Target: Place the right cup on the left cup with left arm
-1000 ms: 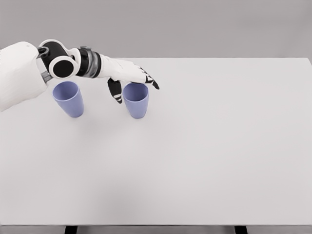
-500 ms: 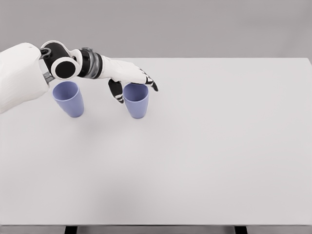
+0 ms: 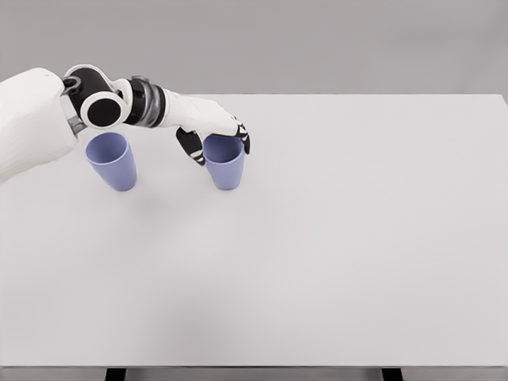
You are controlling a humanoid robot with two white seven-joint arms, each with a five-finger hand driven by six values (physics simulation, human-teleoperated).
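Left robot hand reaches palm-down, fingers curled around right cup's rim.

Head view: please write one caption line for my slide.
Left robot hand closes around the rim of the right lavender plastic cup; the left lavender plastic cup stands apart on the white table.

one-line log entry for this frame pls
phase: grasp | left hand: fingers closing around right cup rim | right cup: upright on table | left cup: upright, untouched | right arm: not in view
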